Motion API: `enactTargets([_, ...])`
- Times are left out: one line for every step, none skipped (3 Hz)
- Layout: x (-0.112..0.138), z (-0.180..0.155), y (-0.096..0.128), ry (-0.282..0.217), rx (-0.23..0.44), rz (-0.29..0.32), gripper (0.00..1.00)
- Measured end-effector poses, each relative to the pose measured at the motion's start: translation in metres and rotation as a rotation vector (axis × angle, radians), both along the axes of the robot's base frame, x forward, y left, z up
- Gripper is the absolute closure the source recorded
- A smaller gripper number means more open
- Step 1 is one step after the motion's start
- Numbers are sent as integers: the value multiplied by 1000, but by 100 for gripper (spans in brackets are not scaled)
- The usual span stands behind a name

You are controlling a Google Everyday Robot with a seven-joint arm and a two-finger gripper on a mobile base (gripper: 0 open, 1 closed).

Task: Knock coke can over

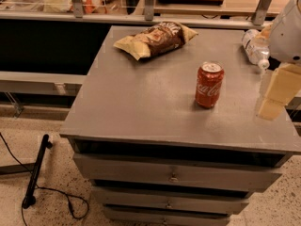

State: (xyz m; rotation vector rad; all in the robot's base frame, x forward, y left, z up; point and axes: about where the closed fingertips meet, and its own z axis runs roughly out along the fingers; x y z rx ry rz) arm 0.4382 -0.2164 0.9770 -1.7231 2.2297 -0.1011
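The coke can (209, 84) is a small red can with white script and a silver top. It stands upright on the grey cabinet top (141, 93), right of centre. My gripper (274, 94) hangs at the right edge of the view, above the cabinet's right side. Its pale yellow fingers (270, 108) point down. It is to the right of the can with a clear gap between them, and nothing shows in it.
A chip bag (155, 39) lies at the back of the cabinet top. A clear plastic water bottle (254, 47) lies at the back right, partly behind my arm. The cabinet has drawers (174, 175) in front. A black cable and stand (35, 178) lie on the floor at left.
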Motion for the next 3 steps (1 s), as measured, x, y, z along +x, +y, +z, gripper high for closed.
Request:
enactTargets([0, 0, 0, 0, 0, 0, 0])
enactTargets([6, 7, -20, -63, 65, -38, 0])
enactTargets([10, -1, -67, -128, 202, -119, 0])
